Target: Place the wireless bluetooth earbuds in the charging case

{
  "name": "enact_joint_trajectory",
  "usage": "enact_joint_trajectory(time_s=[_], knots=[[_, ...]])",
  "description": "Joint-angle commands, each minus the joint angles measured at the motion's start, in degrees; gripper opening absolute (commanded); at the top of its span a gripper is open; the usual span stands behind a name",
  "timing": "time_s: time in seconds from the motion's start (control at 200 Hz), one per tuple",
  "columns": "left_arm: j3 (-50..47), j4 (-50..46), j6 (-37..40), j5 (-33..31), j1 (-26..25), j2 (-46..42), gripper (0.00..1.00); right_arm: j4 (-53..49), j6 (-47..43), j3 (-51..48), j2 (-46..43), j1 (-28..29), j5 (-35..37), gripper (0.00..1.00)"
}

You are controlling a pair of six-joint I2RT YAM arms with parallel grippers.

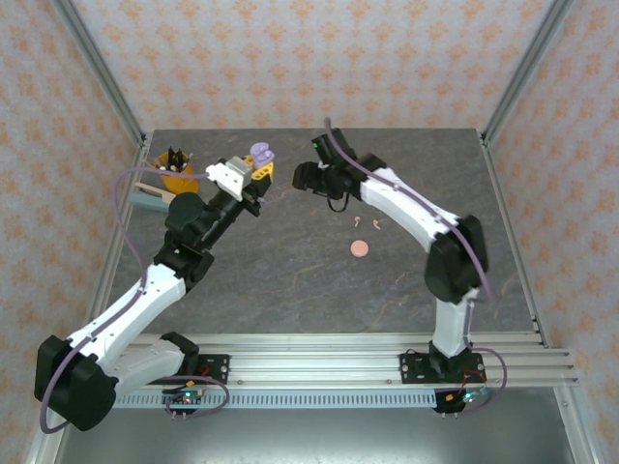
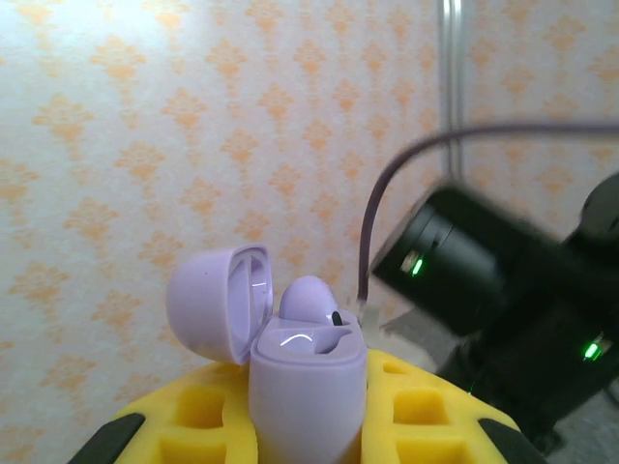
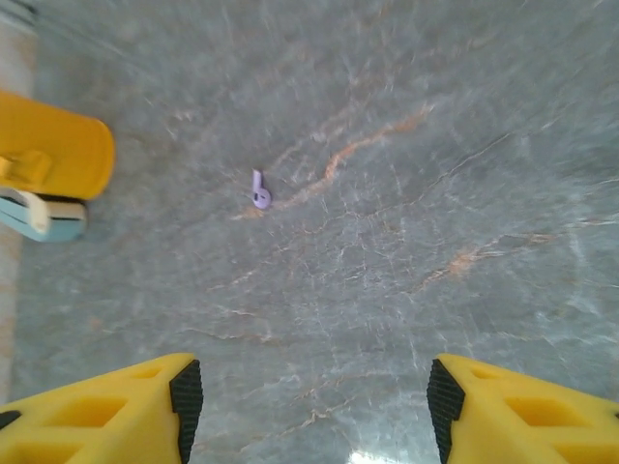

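We grip the case lid-up in left jaws so our empty, wide-open right jaws can load the bud.

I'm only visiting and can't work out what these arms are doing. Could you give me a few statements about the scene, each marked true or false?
1. The left end effector holds the lilac case with its lid open. True.
2. The lilac case is empty. False: one seated bud already sits in it.
3. The right end effector grips a bud. False: its jaws stand open with nothing between them, and a loose bud lies on the table beyond.
4. A round pink case lies on the table, apart from both arms. True.
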Motion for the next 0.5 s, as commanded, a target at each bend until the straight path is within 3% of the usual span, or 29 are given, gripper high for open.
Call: enact_joint_trajectory(time_s=[0.0,0.235,0.495], knots=[[-0.83,3.11,-1.82,-3.27,1.6,-1.84,0.0,-6.66,-1.52,9.32,7.16,2.37,-0.33,0.63],[-2.3,2.62,-3.22,-4.02,3.62,-3.16,0.0,-12.59,-3.39,28.13,24.17,6.66,5.79,0.62],[-4.16,2.75,-4.46,-5.2,4.32,-4.91,0.0,-7.2,-5.54,34.65,32.63,8.11,10.01,0.59]])
